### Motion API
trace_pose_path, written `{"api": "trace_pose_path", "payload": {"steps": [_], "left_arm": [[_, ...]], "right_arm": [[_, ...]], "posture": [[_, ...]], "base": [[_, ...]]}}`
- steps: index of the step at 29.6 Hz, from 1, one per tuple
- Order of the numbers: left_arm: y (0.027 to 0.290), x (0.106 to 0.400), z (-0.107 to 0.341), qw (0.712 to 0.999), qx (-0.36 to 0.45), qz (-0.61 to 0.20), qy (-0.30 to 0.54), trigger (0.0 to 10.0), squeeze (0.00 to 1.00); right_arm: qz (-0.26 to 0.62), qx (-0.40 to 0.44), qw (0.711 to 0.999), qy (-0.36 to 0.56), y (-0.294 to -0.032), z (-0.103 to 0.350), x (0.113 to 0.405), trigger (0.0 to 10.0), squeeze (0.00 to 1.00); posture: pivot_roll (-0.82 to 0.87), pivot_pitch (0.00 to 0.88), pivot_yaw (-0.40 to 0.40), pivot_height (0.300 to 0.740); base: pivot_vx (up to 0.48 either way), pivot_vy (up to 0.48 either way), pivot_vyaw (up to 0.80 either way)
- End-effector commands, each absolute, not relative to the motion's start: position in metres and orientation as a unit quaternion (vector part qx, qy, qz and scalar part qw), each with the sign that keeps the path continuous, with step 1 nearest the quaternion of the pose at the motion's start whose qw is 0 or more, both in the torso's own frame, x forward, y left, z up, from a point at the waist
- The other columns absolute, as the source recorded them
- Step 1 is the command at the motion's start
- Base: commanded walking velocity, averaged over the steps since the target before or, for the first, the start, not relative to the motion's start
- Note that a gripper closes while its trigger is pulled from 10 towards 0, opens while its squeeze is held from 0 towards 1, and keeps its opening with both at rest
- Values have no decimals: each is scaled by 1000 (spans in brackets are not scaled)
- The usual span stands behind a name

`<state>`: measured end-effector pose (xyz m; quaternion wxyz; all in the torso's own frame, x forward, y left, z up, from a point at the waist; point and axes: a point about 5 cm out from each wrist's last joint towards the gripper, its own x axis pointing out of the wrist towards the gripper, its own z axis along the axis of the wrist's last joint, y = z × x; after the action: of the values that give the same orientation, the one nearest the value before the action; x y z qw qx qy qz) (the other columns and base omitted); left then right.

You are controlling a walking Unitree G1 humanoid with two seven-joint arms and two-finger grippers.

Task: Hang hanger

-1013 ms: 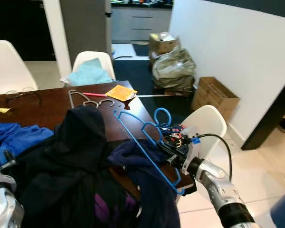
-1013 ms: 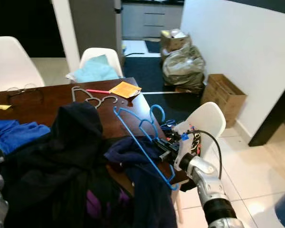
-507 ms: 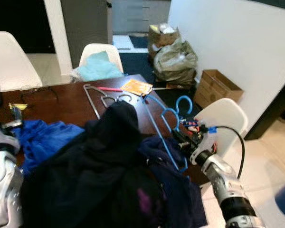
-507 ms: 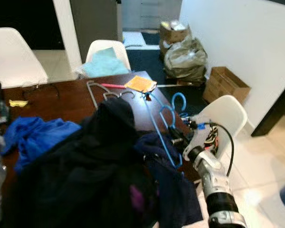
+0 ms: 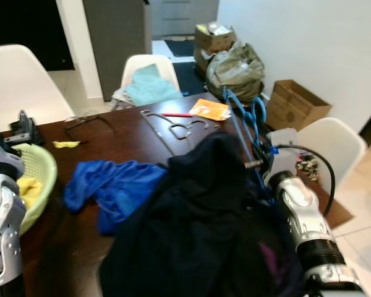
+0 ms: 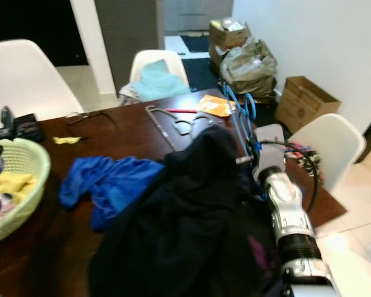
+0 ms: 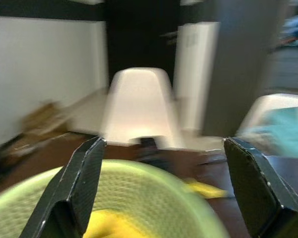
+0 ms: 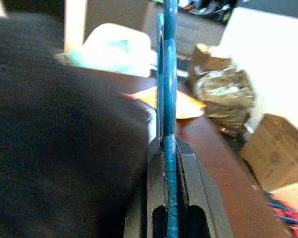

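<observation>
A blue plastic hanger (image 5: 243,120) stands upright and edge-on at the right end of the dark wooden table (image 5: 111,145). My right gripper (image 8: 167,146) is shut on its shoulder, near the hook. It is pressed against a heap of dark clothes (image 5: 204,216). One grey hanger lies flat on the table behind the heap. My left gripper (image 7: 161,148) is open over a green basket (image 5: 36,180) at the table's left end, with nothing between its fingers.
A blue cloth (image 5: 114,185) lies mid-table, with an orange paper (image 5: 210,109), a red pen and glasses (image 5: 86,119) further back. White chairs (image 5: 18,80) (image 5: 331,145) ring the table; one (image 5: 149,68) holds a teal cloth. A cardboard box (image 5: 297,102) and bags (image 5: 235,65) sit by the wall.
The camera has swung left, bringing the basket into view. My right gripper has turned the blue hanger from slanting over the clothes to upright. My left gripper now hangs over the basket.
</observation>
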<state>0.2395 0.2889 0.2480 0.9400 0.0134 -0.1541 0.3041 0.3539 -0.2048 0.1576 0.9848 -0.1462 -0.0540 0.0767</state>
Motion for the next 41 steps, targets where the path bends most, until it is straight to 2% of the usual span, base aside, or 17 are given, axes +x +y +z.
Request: {"api": "trace_pose_path", "payload": {"steps": [1,2,4,6,8,10,15,25,31,34,41], "left_arm": [[300,232,244,930,33,342,-133,10000,0],[300,232,244,930,33,342,-133,10000,0],[320,219,219,921,48,383,-60,10000,0],[320,219,219,921,48,383,-60,10000,0],[330,215,198,922,38,386,6,10000,0],[330,215,198,922,38,386,6,10000,0],[322,221,168,938,23,329,108,10000,0],[305,237,172,961,26,256,102,10000,0],[304,240,177,960,21,266,81,10000,0],[303,242,169,956,-12,276,101,10000,0],[304,239,163,951,-17,287,118,10000,0]], "right_arm": [[94,-155,983,-27,-198,145,353,10000,0],[94,-155,983,-27,-198,145,353,10000,0],[130,-149,980,23,-186,119,347,10000,0],[130,-149,980,23,-186,119,347,10000,0],[138,-149,978,42,-183,107,344,10000,0],[138,-149,978,42,-183,107,344,10000,0],[129,-162,977,53,-182,95,339,10000,0],[129,-159,977,56,-182,93,338,10000,0],[128,-156,978,56,-181,92,337,10000,0],[128,-156,978,56,-181,91,337,10000,0],[130,-156,978,56,-181,91,337,10000,0]], "posture": [[103,0,-65,740],[103,0,-65,740],[121,0,-81,740],[121,0,-81,740],[123,0,-80,740],[123,0,-80,740],[121,0,-76,740],[114,0,-70,740],[110,0,-63,740],[106,0,-61,740],[107,0,-62,740]], "base": [[0,0,0],[0,0,0],[0,0,0],[0,0,0],[0,0,0],[0,0,0],[0,0,0],[0,0,0],[0,-374,0],[0,0,0],[0,0,0]]}}
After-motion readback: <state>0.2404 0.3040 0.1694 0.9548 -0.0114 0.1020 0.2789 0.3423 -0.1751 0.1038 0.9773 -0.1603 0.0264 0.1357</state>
